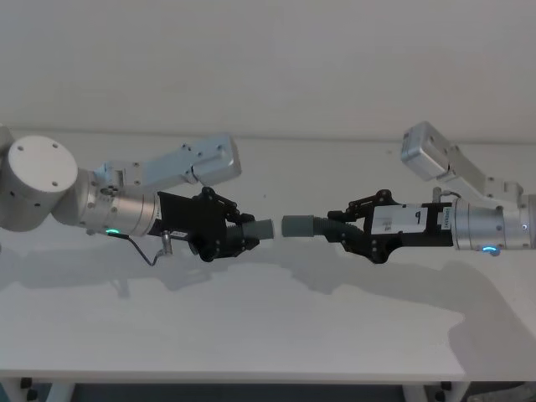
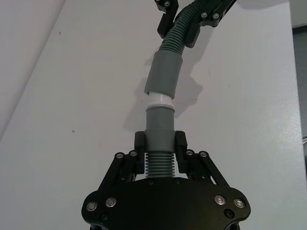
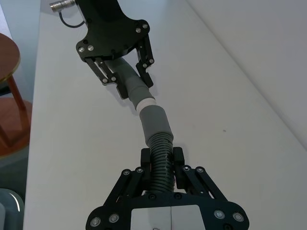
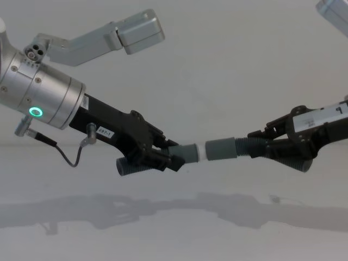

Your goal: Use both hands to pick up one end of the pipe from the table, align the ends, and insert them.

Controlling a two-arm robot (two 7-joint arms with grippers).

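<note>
— Two pipe pieces are in the air above the tabletop [image 1: 251, 335]?
— Yes. My left hand [image 1: 243, 236] clamps the ribbed white-tipped piece [image 2: 159, 122]; my right hand [image 1: 335, 226] clamps the corrugated collared piece [image 3: 156, 125]. I see the white tip right at the smooth grey mouth.

A plain test room or lab: a bare white tabletop [image 1: 251, 335] against a blank white wall [image 1: 268, 59], with a wooden stool [image 3: 9, 91] beside it.
</note>
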